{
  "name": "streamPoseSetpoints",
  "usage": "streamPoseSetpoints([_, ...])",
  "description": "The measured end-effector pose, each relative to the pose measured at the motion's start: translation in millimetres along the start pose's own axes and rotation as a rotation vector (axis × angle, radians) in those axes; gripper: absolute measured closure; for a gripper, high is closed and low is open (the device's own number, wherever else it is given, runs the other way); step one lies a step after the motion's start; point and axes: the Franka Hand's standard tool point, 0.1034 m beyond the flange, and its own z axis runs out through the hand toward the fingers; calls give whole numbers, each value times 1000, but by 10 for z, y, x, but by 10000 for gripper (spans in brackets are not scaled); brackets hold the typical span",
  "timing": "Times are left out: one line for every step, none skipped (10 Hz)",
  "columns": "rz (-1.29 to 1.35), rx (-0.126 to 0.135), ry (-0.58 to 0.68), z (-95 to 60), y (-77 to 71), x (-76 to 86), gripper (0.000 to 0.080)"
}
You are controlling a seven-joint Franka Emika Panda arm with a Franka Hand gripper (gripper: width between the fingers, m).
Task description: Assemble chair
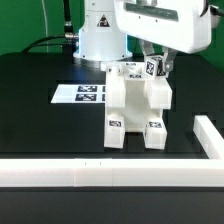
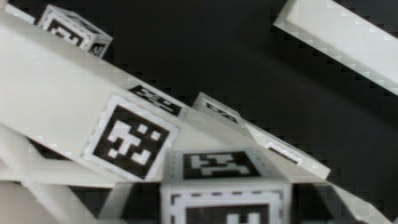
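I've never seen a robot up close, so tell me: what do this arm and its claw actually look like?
The arm is glossy white, built from rounded, tube-like sections, with a small triangular sticker on its column. Black cables trail beside its base. The gripper is a boxy white block ending in grey fingers.

A plain green wall [image 1: 15, 15] is backing the matte black tabletop [image 1: 40, 130], a long low white border rail [image 1: 60, 173] edging its front.

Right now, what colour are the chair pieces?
The chair is white with black-and-white square tags; exterior view shows it best.
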Motion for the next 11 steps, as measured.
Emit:
streamPoseSetpoints([78, 1, 0, -1, -8, -11, 512])
streamPoseSetpoints([125, 2, 0, -2, -13, -19, 512])
streamPoseSetpoints([142, 2, 0, -1, -15, -24, 512])
streamPoseSetpoints([123, 1, 0, 3, -12, -23, 512])
streamPoseSetpoints([88, 0, 0, 4, -9, -22, 331])
streamPoseSetpoints([32, -19, -5, 0, 11, -25, 198])
streamPoseSetpoints([-44, -24, 1, -5, 8, -20, 198])
streamPoseSetpoints([-149, -19, 4, 0, 5, -11, 164])
streamPoseSetpoints([-214, -19, 4, 0, 6, -10, 154])
streamPoseSetpoints([-294, -19, 3, 0, 6, -9, 154])
streamPoseSetpoints([-376, -20, 2, 0, 7, -7, 151])
